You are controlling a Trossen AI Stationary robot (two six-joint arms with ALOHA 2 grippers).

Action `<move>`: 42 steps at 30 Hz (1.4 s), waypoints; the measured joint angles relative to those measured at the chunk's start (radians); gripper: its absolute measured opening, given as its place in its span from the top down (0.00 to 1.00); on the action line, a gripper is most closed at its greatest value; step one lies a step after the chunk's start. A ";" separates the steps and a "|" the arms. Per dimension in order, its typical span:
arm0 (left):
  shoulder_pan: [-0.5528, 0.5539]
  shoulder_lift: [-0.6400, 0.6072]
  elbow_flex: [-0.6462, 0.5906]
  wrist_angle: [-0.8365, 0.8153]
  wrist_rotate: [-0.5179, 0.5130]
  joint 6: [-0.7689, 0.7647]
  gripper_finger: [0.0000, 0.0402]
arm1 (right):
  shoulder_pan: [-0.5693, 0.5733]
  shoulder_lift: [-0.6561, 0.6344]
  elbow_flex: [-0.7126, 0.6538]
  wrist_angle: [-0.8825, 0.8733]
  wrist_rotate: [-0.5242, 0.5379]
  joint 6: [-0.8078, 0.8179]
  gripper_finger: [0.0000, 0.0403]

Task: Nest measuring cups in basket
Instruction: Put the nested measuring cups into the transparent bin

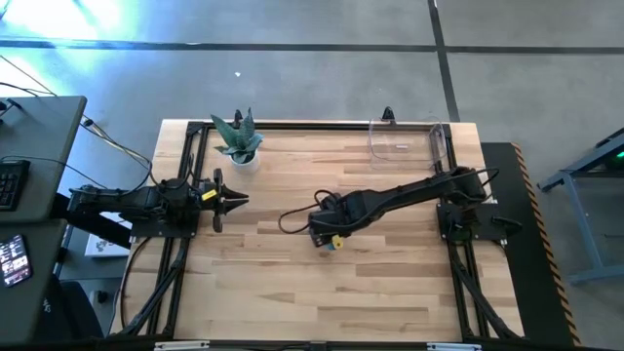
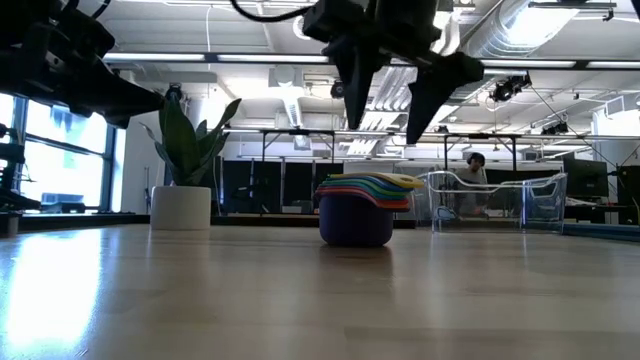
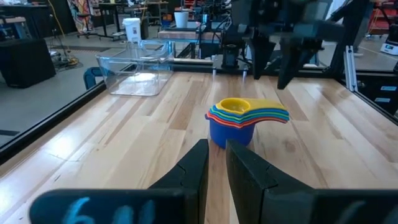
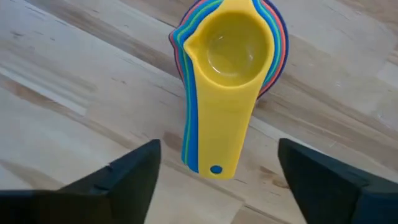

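The measuring cups (image 4: 227, 74) stand nested in one stack on the bare wooden table (image 1: 292, 292), near its middle, with the yellow cup (image 3: 235, 104) on top and the purple-blue one at the bottom. Their flat handles lie fanned together on one side, the yellow handle uppermost.

The right gripper (image 2: 392, 95) hangs directly above the stack with its two fingers (image 4: 118, 180) spread wide apart, one on each side of the handles. It holds nothing and is clear of the cups. In the high view the right arm reaches in from the right edge of the table toward the centre.

The basket (image 1: 409, 141) sits at the far right part of the table, well apart from the stack, and no cup shows in it.

The left gripper (image 1: 232, 201) waits at the left side of the table, pointing toward the stack, its fingers (image 3: 193, 174) nearly together with only a narrow slit between them and nothing in them.

A white potted plant (image 1: 239, 141) stands at the far edge, left of centre
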 joint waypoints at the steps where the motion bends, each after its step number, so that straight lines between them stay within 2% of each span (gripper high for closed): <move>1: 0.000 0.000 0.000 0.000 0.000 0.000 0.88 | 0.000 0.009 0.000 0.002 0.000 0.001 0.20; 6: 0.000 0.000 0.000 0.000 -0.001 0.000 0.88 | -0.002 0.054 0.000 0.009 0.002 0.001 0.14; 26: 0.000 0.000 0.000 0.000 -0.001 0.000 0.88 | -0.013 0.171 0.000 0.058 0.015 0.008 0.15; 33: 0.000 0.000 0.000 0.000 -0.001 0.000 0.88 | -0.027 0.198 -0.001 0.068 -0.053 0.002 0.33; 42: 0.000 0.000 0.000 0.000 -0.001 0.000 0.88 | -0.027 0.206 -0.002 0.086 -0.053 0.025 0.66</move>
